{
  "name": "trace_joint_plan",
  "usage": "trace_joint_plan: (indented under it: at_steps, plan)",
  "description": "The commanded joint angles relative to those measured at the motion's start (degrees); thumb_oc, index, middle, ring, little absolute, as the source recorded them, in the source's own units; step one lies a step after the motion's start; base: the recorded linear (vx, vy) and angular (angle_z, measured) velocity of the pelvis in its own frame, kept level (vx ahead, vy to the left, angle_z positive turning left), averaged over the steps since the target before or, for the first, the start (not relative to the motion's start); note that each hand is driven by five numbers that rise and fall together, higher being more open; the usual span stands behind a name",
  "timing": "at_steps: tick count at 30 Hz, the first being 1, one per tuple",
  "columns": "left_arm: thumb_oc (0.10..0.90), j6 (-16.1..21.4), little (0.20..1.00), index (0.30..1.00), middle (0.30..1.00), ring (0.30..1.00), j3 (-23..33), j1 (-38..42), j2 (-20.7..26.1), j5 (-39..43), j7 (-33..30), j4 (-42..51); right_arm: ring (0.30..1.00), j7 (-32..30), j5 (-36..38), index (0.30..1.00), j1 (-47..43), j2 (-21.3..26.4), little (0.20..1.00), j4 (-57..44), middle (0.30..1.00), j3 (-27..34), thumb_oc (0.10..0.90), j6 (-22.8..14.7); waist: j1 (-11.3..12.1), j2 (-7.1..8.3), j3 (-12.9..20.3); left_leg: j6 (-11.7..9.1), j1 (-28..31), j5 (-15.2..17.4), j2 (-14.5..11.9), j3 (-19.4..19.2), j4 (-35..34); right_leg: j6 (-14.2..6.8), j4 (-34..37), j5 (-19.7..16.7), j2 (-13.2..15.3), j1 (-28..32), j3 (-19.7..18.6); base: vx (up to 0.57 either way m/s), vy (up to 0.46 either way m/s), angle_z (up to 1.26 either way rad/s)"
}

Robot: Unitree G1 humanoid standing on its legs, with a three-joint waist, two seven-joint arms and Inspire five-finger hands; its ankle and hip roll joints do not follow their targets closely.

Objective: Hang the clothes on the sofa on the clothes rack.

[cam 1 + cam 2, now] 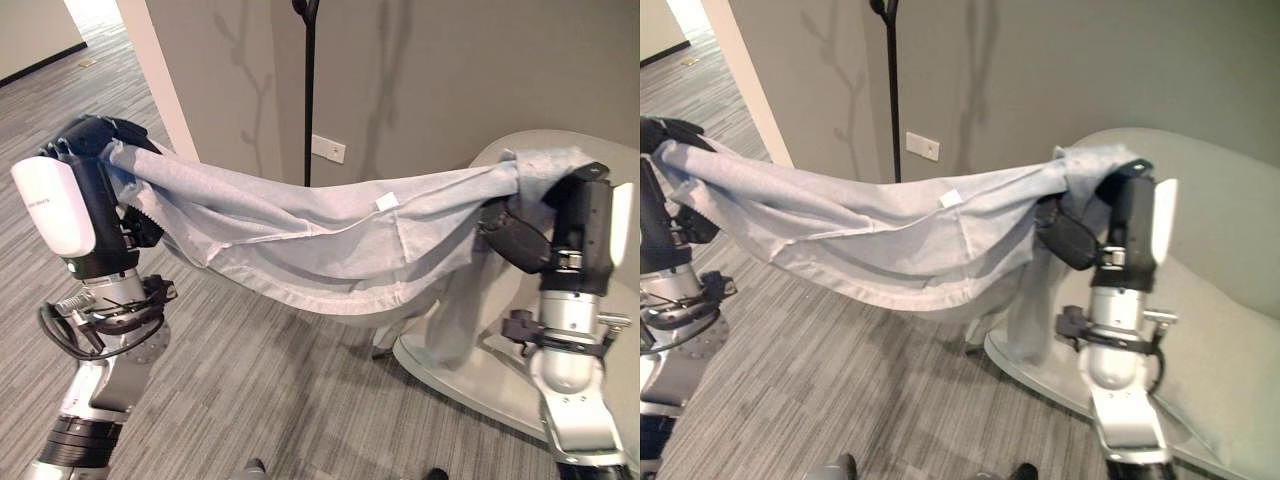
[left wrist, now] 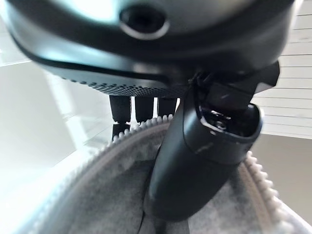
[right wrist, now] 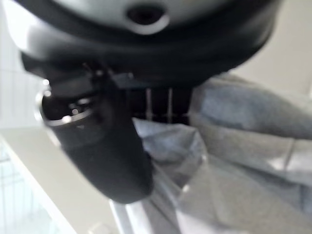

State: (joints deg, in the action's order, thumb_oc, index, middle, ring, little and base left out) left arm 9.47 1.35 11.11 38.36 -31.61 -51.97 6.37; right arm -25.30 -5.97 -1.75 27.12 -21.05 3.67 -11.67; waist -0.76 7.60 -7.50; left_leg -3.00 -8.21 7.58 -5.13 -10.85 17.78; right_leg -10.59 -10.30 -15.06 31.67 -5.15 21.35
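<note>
The left hand [image 1: 95, 150] and right hand [image 1: 520, 232] each clamp an end of the grey garment [image 1: 320, 235], stretched sagging between them. The black rack pole [image 1: 309, 90] stands behind it, the sofa [image 1: 600, 160] at right.

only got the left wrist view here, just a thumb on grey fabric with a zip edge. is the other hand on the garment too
Observer: Yes. The right hand grips the other end of the light grey garment, which is stretched between it and the left hand.
Operator: is it off the sofa yet
Observer: Mostly. The middle sags in the air above the floor, and one loose end hangs down against the pale grey sofa.
Operator: where's the rack
Observer: A black pole, likely the clothes rack, stands by the wall behind the garment's middle.
Operator: anything marking the inside
Observer: A small white tag shows near the upper edge.
</note>
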Motion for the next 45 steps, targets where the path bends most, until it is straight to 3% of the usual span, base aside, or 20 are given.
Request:
trace_joint_plan:
  at_steps: [1,3,6,11,14,16,17,18,19,20,23,24,25,27,30,33,36,38,42,45]
  plan:
    - [0.4,1.7,0.3,0.3,0.3,0.3,2.7,3.9,-1.7,-4.1,-1.4,5.0,0.3,-7.2,-3.9,0.3,-8.2,11.5,0.3,-3.2,0.3,8.7,0.4,-3.7,-2.5,-6.21,5.9,0.2,11.6,-6.6,-0.1,0.3,-22.6,1.8,-3.1,13.3,-14.5,2.4,-1.9,0.04,0.303,0.09]
    - [0.4,1.2,0.3,0.3,0.3,0.3,3.2,3.7,-2.6,-3.2,-1.2,4.2,0.3,-7.4,-3.5,0.3,-8.0,11.7,0.3,-2.9,0.3,9.1,0.4,-4.1,-2.7,-5.92,6.3,0.7,12.1,-6.3,1.4,-0.2,-22.8,3.3,-4.4,17.6,-20.5,2.0,-1.7,0.06,0.204,-0.18]
    - [0.4,0.7,0.3,0.3,0.3,0.3,4.2,3.6,-3.4,-2.5,-1.8,2.2,0.3,-8.1,-4.1,0.3,-7.3,12.3,0.3,-2.0,0.3,9.8,0.4,-4.4,-3.2,-4.49,6.6,0.5,12.5,-6.0,3.0,-0.8,-22.8,4.3,-1.4,18.1,-26.8,0.0,-3.4,0.08,0.074,-0.43]
    - [0.4,0.4,0.3,0.3,0.3,0.3,4.9,3.1,-4.3,-3.8,-1.7,0.9,0.3,-8.3,-3.2,0.3,-6.4,12.9,0.3,-2.5,0.3,10.5,0.4,-5.5,-3.7,-2.29,7.5,0.0,14.0,-3.6,4.7,-1.8,-21.5,4.8,7.8,16.2,-28.7,3.3,-6.0,0.14,-0.022,-0.35]
    - [0.4,0.9,0.3,0.3,0.3,0.3,5.3,2.8,-4.8,-3.3,-0.7,1.5,0.3,-8.7,-3.5,0.3,-8.1,13.2,0.3,-1.7,0.3,9.5,0.4,-5.2,-3.2,-1.78,7.8,-0.5,12.4,-1.0,4.4,-3.2,-15.1,4.8,10.8,14.7,-28.3,5.0,-6.3,0.1,-0.063,-0.18]
    - [0.4,1.0,0.3,0.3,0.3,0.3,4.2,3.1,-5.1,-3.7,-0.1,0.9,0.3,-8.2,-2.6,0.3,-9.7,13.4,0.3,-1.3,0.3,8.0,0.4,-5.5,-2.4,-0.86,6.9,-2.2,8.0,-2.0,2.1,-4.7,-3.0,5.7,13.0,15.2,-27.9,8.8,-6.7,0.09,-0.085,-0.21]
    - [0.4,1.0,0.3,0.3,0.3,0.3,4.2,3.3,-5.0,-3.6,-0.1,0.8,0.3,-8.2,-2.6,0.3,-9.9,13.5,0.3,-1.2,0.3,8.0,0.4,-5.6,-2.4,-0.97,6.6,-2.5,6.9,-1.3,1.4,-4.5,-0.7,5.9,13.4,15.1,-28.2,8.9,-6.7,0.09,-0.078,-0.1]
    - [0.4,1.0,0.3,0.3,0.3,0.3,3.8,3.8,-5.1,-3.3,-0.3,0.1,0.3,-7.9,-3.0,0.3,-10.2,13.6,0.3,-0.5,0.3,7.0,0.4,-5.2,-1.8,-0.76,6.0,-3.1,4.2,-4.3,-0.5,-4.5,5.8,6.8,13.8,16.0,-28.3,10.5,-6.8,0.14,-0.041,-0.08]
    - [0.4,0.7,0.3,0.3,0.3,0.3,3.9,4.5,-4.8,-3.4,-0.7,-0.3,0.3,-7.5,-4.3,0.3,-9.8,14.2,0.3,-0.2,0.3,6.4,0.4,-4.6,-1.6,-0.8,5.8,-3.0,2.3,-5.5,-2.5,-5.4,7.3,6.9,14.4,16.3,-28.2,11.5,-6.6,0.16,-0.027,0.07]
    - [0.4,0.7,0.3,0.3,0.3,0.3,3.8,4.6,-4.8,-3.4,-0.8,-0.4,0.3,-7.6,-4.4,0.3,-9.8,14.3,0.3,-0.1,0.3,6.4,0.4,-4.5,-1.6,-0.83,5.8,-3.0,2.3,-5.5,-2.6,-5.5,7.4,6.9,14.5,16.3,-28.3,11.5,-6.6,0.11,0.028,0.18]
    - [0.4,-0.5,0.3,0.3,0.3,0.3,4.6,4.6,-4.6,-4.6,-1.6,0.0,0.3,-7.6,-7.6,0.3,-10.1,15.5,0.3,0.3,0.3,5.8,0.4,-3.9,-0.6,-1.08,6.3,-2.1,1.3,-3.1,-2.4,-4.3,1.2,6.1,15.0,16.8,-27.6,12.3,-7.5,0.17,0.105,-0.06]
    - [0.4,-0.8,0.3,0.3,0.3,0.3,4.8,4.5,-4.5,-5.1,-1.9,0.3,0.3,-7.8,-8.1,0.3,-10.3,15.8,0.3,0.7,0.3,5.5,0.4,-3.9,-0.4,-1.34,6.6,-1.9,1.9,-4.1,-1.9,-3.4,-3.7,5.8,14.9,16.8,-27.4,12.2,-7.9,0.1,0.108,-0.02]
    - [0.4,-0.8,0.3,0.3,0.3,0.3,4.8,4.5,-4.5,-5.1,-1.9,0.3,0.3,-7.8,-8.1,0.3,-10.4,15.8,0.3,0.7,0.3,5.5,0.4,-4.0,-0.4,-1.25,6.7,-1.9,2.1,-4.5,-1.7,-3.5,-4.3,5.8,14.9,16.8,-27.3,12.1,-7.9,0.21,0.197,-0.24]
    - [0.4,-1.8,0.3,0.3,0.3,0.3,5.4,5.2,-3.5,-6.0,-3.2,-0.1,0.3,-9.5,-10.5,0.3,-11.4,16.7,0.3,1.6,0.3,5.1,0.4,-3.1,1.0,-2.55,7.2,-3.5,1.2,-9.9,-2.1,1.7,-13.9,5.4,14.9,18.2,-27.6,13.4,-9.5,0.24,0.174,-0.32]
    - [0.4,-3.3,0.3,0.3,0.3,0.3,5.4,7.4,-1.6,-7.3,-5.7,-2.0,0.3,-12.9,-13.7,0.3,-12.0,17.7,0.3,3.8,0.3,5.5,0.4,-1.8,1.3,-3.45,6.9,-5.6,0.1,-14.6,-4.2,4.2,-21.0,4.9,14.4,20.3,-27.1,15.4,-10.7,0.29,0.186,-0.44]
    - [0.4,-4.7,0.3,0.3,0.3,0.3,5.0,10.4,0.1,-7.8,-8.0,-3.7,0.3,-16.1,-16.5,0.3,-13.3,18.7,0.3,5.3,0.3,5.9,0.4,-0.1,1.4,-4.1,6.8,-6.6,-2.2,-16.4,-6.6,3.1,-21.9,4.1,13.7,21.9,-25.8,17.8,-11.5,0.29,0.234,-0.3]
    - [0.4,-6.4,0.3,0.3,0.3,0.3,4.5,12.9,2.1,-9.0,-8.9,-5.9,0.3,-18.1,-19.7,0.3,-13.5,18.8,0.3,5.8,0.3,6.8,0.4,1.3,1.4,-5.6,8.8,-6.2,-0.4,-16.8,-6.3,2.9,-21.9,2.7,13.0,23.1,-24.5,19.8,-12.3,0.35,0.304,-0.07]
    - [0.4,-7.0,0.3,0.3,0.3,0.3,3.6,15.3,3.5,-9.4,-9.2,-7.5,0.3,-19.4,-21.9,0.3,-14.1,19.1,0.3,6.1,0.3,7.8,0.4,2.9,1.0,-5.31,9.6,-5.2,0.0,-16.2,-4.6,1.9,-21.1,1.9,11.2,22.8,-22.4,19.6,-12.5,0.3,0.307,0.0]
    - [0.4,-9.3,0.3,0.3,0.3,0.3,2.2,20.0,7.6,-8.5,-10.1,-11.7,0.3,-23.5,-25.4,0.3,-19.3,21.8,0.3,10.2,0.3,7.5,0.4,7.0,0.6,-4.61,11.1,-1.5,2.8,-13.3,-0.3,-0.5,-21.3,0.0,4.7,18.6,-18.9,16.9,-13.5,0.25,0.323,0.04]
    - [0.4,-10.3,0.3,0.3,0.3,0.3,2.3,21.8,9.6,-5.9,-10.6,-15.9,0.3,-26.6,-27.8,0.3,-23.4,24.7,0.3,14.4,0.3,7.3,0.4,10.6,0.1,-5.08,10.4,1.2,6.6,-10.7,2.5,-2.4,-22.2,-0.7,-6.2,12.0,-16.1,12.3,-12.7,0.17,0.282,-0.16]
